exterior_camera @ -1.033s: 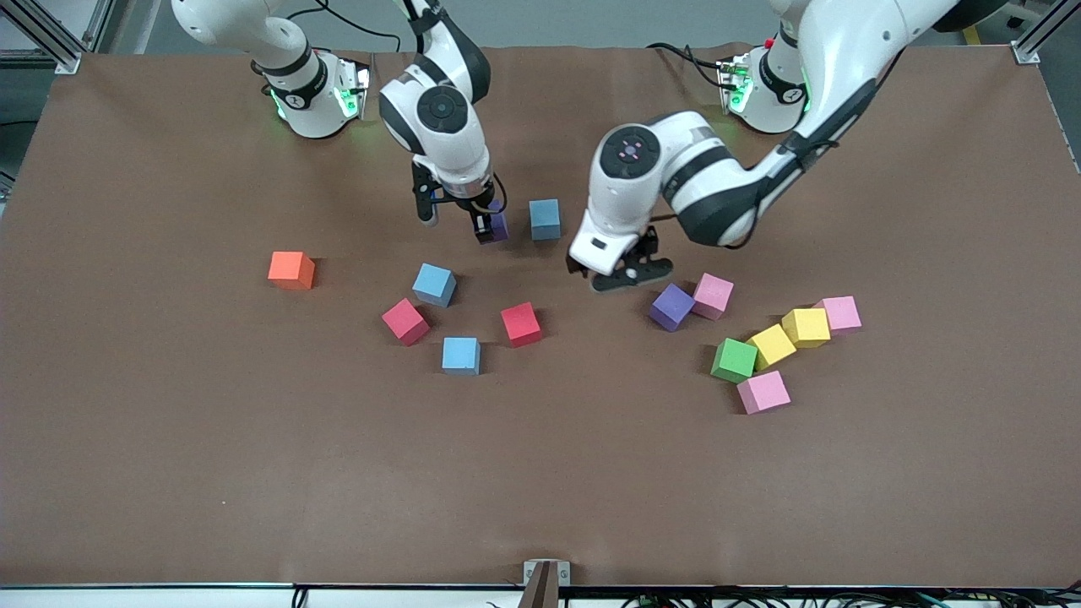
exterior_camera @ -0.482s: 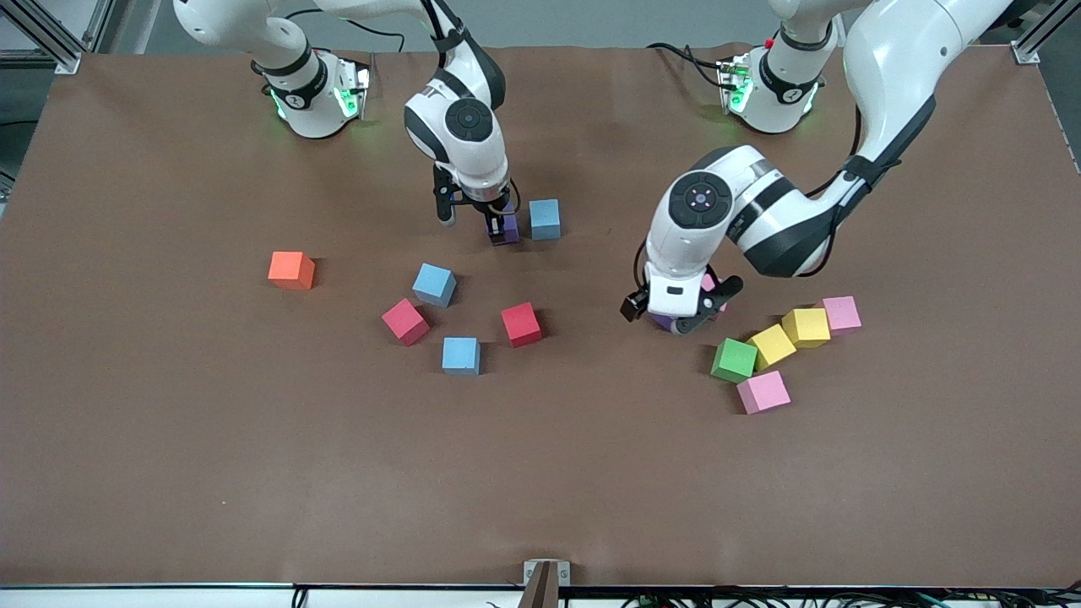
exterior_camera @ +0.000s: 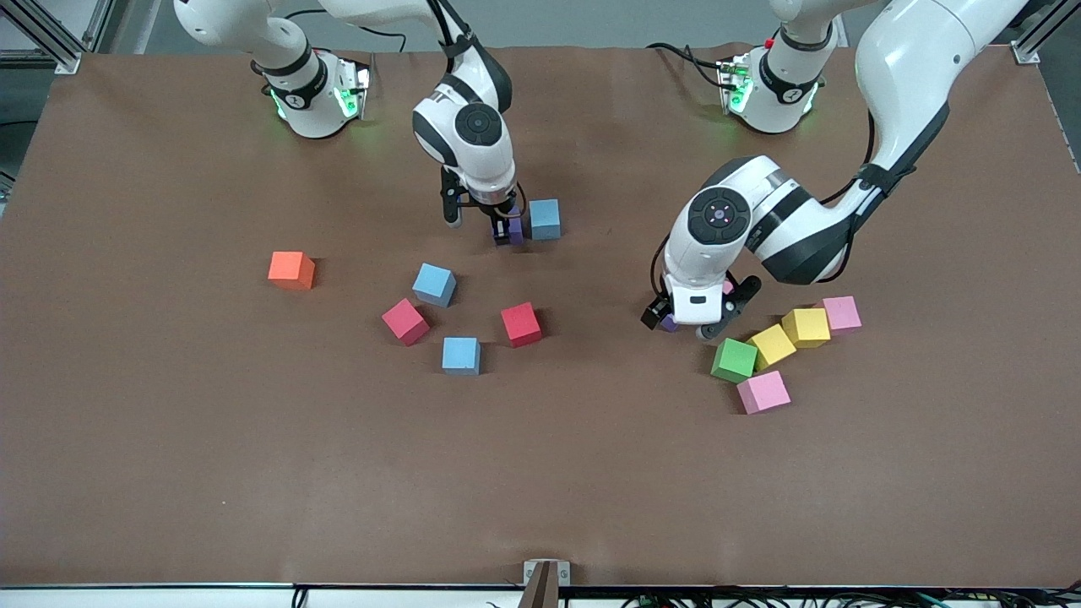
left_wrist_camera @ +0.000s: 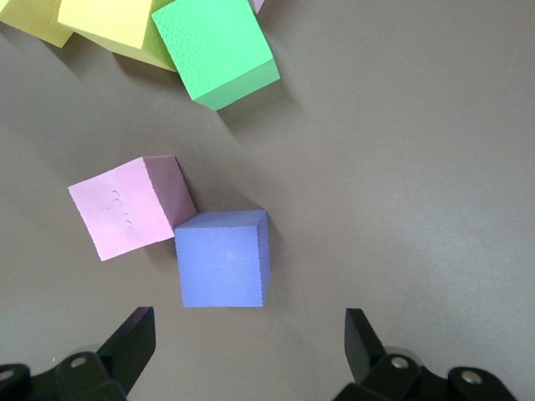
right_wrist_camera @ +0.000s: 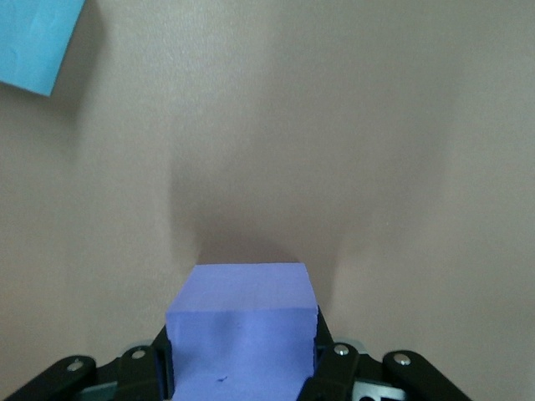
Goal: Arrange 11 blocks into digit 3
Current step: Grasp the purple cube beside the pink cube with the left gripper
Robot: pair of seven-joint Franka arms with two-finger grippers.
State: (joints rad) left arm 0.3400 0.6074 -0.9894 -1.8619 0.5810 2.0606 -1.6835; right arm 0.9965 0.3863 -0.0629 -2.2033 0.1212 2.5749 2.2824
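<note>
My right gripper (exterior_camera: 509,231) is shut on a purple block (right_wrist_camera: 242,330) and holds it low, right beside a light blue block (exterior_camera: 545,219) that also shows in the right wrist view (right_wrist_camera: 33,42). My left gripper (exterior_camera: 698,326) hangs open over a second purple block (left_wrist_camera: 221,259), which touches a pink block (left_wrist_camera: 125,209); its fingers stand wide apart with nothing between them (left_wrist_camera: 251,334). The other blocks lie loose: two light blue (exterior_camera: 434,284) (exterior_camera: 461,355), two red (exterior_camera: 405,321) (exterior_camera: 521,323), one green (exterior_camera: 733,360), two yellow (exterior_camera: 772,345) (exterior_camera: 806,327), two pink (exterior_camera: 841,313) (exterior_camera: 763,391). No digit 3 shows.
An orange cube (exterior_camera: 291,269) sits alone toward the right arm's end of the brown table (exterior_camera: 540,473). The green block (left_wrist_camera: 219,50) and a yellow one (left_wrist_camera: 109,21) lie close to the left gripper.
The left arm has swung toward the front camera and come down over the purple and pink pair. The right gripper has carried its purple block closer to the light blue block.
</note>
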